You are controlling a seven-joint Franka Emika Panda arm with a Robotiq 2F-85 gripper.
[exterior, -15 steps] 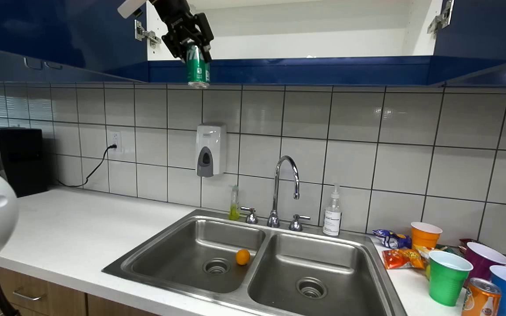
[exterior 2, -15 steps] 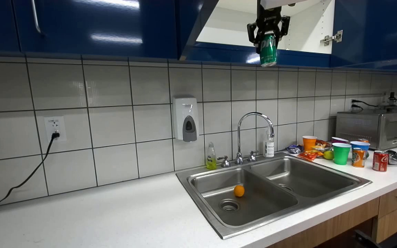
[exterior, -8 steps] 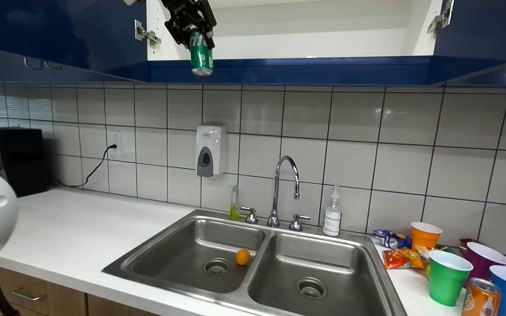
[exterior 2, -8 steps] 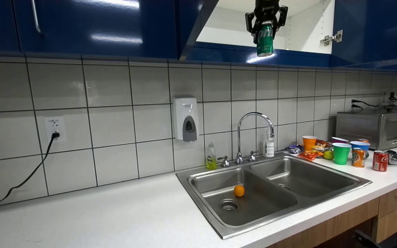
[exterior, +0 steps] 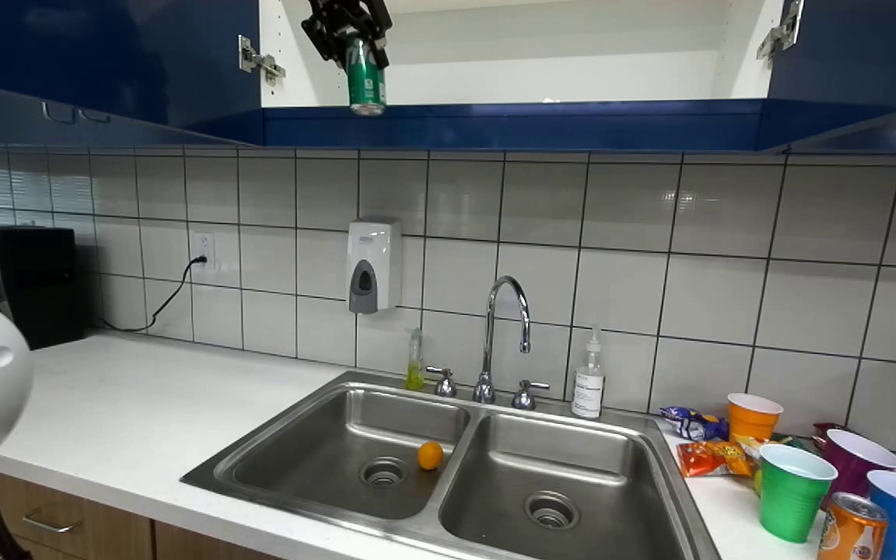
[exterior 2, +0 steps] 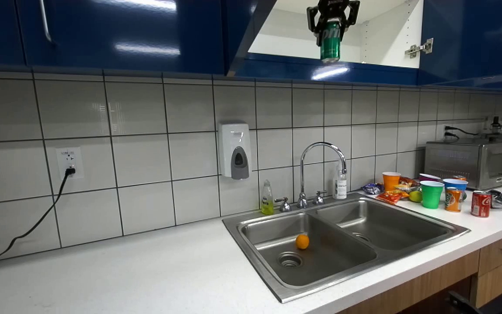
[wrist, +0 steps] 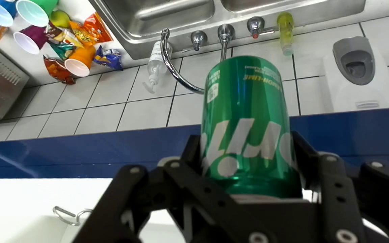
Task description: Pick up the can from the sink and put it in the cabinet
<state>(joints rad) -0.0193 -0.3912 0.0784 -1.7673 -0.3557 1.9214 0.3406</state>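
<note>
Wrist view makes the hold plain: the black two-fingered gripper (wrist: 247, 148) is clamped on the green cylindrical metal drink can (wrist: 247, 118) with pale lettering, its jaws pressed to opposite sides. Both exterior views show the can gripped towards its upper end, base down and close to upright; I take this to be so that the free base can meet a level surface first and stand there without being turned. The can hangs high up, at the opening of the dark blue wall cabinet (exterior: 510, 124) with a white interior, and its base overlaps the cabinet's lower front edge in both exterior views, so it appears to be outside rather than in; how near it is to that edge I cannot tell. The glossy blue cabinet doors (exterior: 845, 62) are swung wide, presumably to give the can a way in. The next move probably calls for a little more height, to keep the base from knocking that edge, then a push inward. Well below, the stainless-steel double-basin sink (exterior: 300, 459) holds a small orange round object (exterior: 430, 456) near a round metal drain (exterior: 383, 471), which the task leaves alone. Beside the curved chrome faucet (exterior: 489, 342) stands a clear pump bottle with a white label (exterior: 589, 390), likely kept there for washing hands.
</note>
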